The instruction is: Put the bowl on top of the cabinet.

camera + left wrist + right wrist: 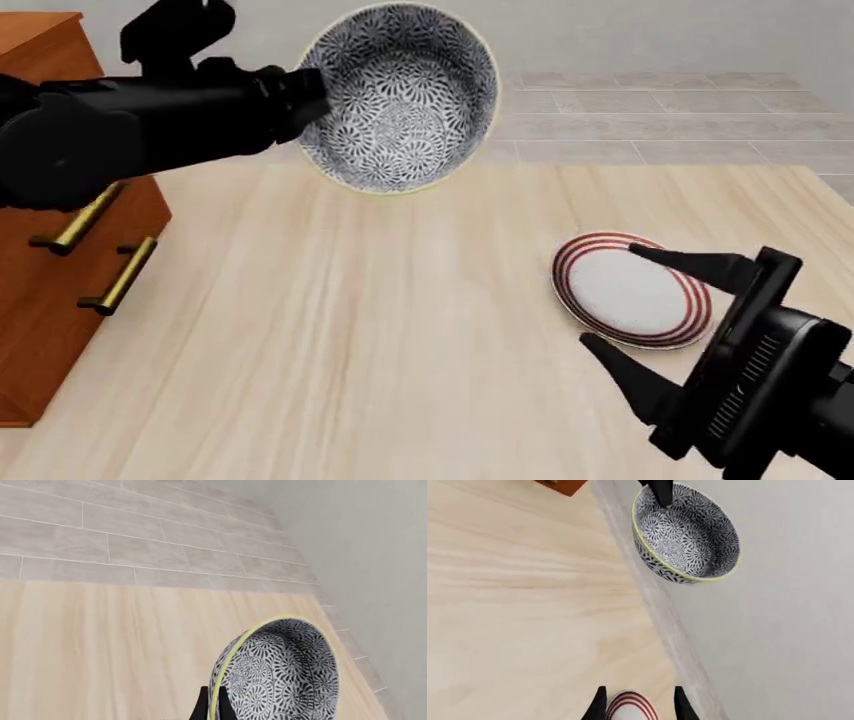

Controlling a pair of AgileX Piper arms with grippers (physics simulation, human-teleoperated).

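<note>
The blue-and-white patterned bowl (pixel 398 98) hangs high above the table's far side, tipped so its opening faces the front camera. My left gripper (pixel 314 95) is shut on its rim at the left side. In the left wrist view the bowl (pixel 280 675) stands on edge with the left gripper (pixel 212 702) pinching its yellowish rim. The reddish-brown cabinet (pixel 54 250) stands at the left table edge, below and left of the bowl. My right gripper (pixel 611 296) is open at the near right. The right wrist view shows the bowl (pixel 687 535) in the air with a dark finger (pixel 660 490) on its rim.
A white plate with red rings (pixel 630 290) lies on the table at the right, between the open right gripper's fingers as seen from the front. The plate (pixel 630 710) also shows between the right fingers (pixel 599 705). A cabinet corner (pixel 564 485) appears there too.
</note>
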